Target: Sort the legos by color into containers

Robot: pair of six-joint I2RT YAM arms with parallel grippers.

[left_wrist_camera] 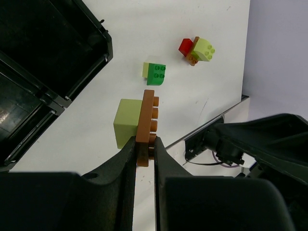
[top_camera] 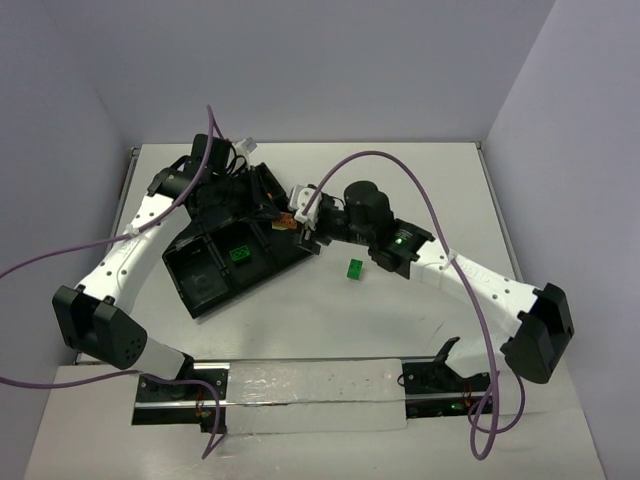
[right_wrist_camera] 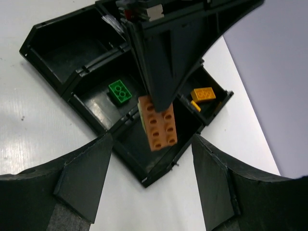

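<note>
Left fingers (left_wrist_camera: 129, 155) are clamped shut on an orange brick (left_wrist_camera: 145, 118) backed by a yellow-green block (left_wrist_camera: 126, 122), at the two o'clock edge of the black tray (top_camera: 205, 280), where right fingers (right_wrist_camera: 84, 171) are held open and empty.

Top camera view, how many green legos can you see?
2. One green lego lies in a compartment of the black tray; the other green lego sits on the table right of it. More may be hidden.
</note>
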